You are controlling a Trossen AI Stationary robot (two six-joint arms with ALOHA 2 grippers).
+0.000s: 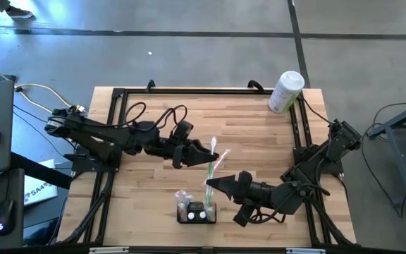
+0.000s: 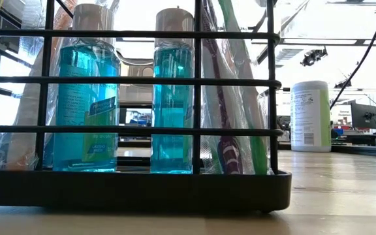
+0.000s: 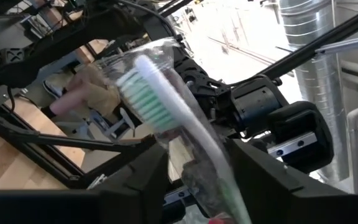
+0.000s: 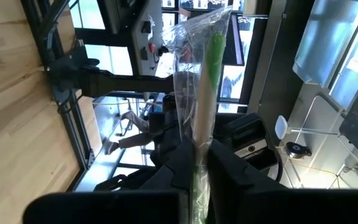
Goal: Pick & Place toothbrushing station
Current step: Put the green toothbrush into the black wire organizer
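A green-and-white toothbrush in a clear wrapper (image 1: 211, 169) is held above the table's middle. My right gripper (image 1: 210, 184) (image 4: 199, 163) is shut on its handle end. My left gripper (image 1: 201, 154) (image 3: 197, 168) is open. Its fingers stand on either side of the brush below the bristled head (image 3: 148, 99); whether they touch the wrapper I cannot tell. The toothbrushing station (image 1: 182, 219), a low black holder (image 2: 136, 189), stands on the table near the front edge. It holds two blue bottles (image 2: 87, 111) and wrapped brushes (image 2: 230, 130). My right gripper pinches the wrapped toothbrush's handle (image 4: 199, 146) between its two fingers. The fingers come level from the table's right and lie across the brush. The brush is lifted clear of the table, and its head end reaches toward my left gripper.
A tall white cylindrical container (image 1: 285, 90) (image 2: 310, 116) stands at the table's far right corner. Black frame rails (image 1: 111, 127) run along the table's edges. Bare wood lies to the left and right of the station.
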